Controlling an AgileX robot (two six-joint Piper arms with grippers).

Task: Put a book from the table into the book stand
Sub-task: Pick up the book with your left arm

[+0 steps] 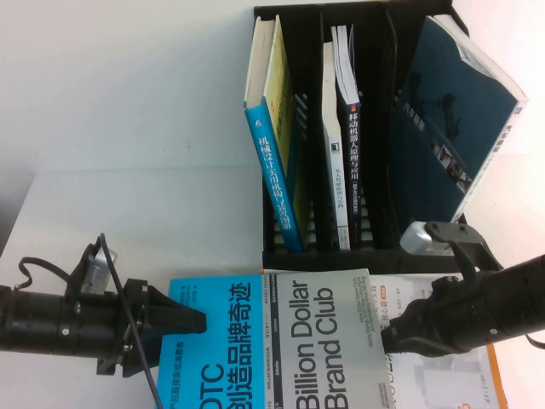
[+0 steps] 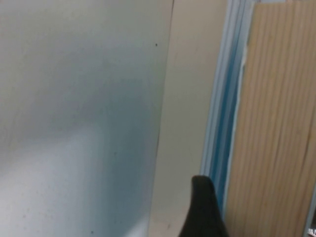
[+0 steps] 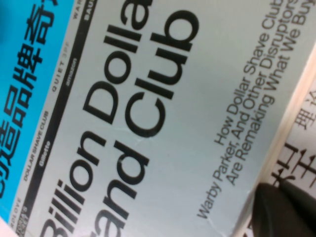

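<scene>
At the table's (image 1: 128, 102) near edge, the blue-and-grey "Billion Dollar Club" book (image 1: 281, 341) is lying flat, its lower part running out of view and covering most of a white-and-orange book (image 1: 443, 375). From the left, the left gripper (image 1: 197, 320) is touching the cover's blue edge; its opening is impossible to judge. Opposite, the right gripper (image 1: 393, 334) is meeting the grey edge, equally unreadable, with the black book stand (image 1: 375, 128) standing behind.

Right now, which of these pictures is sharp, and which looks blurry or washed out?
High view: book stand sharp, but the table behind is washed out; left gripper and right gripper sit at the book's two sides. Left wrist view: soft and blurred, only page edges recognisable. Right wrist view: cover lettering is readable, slightly soft.
</scene>
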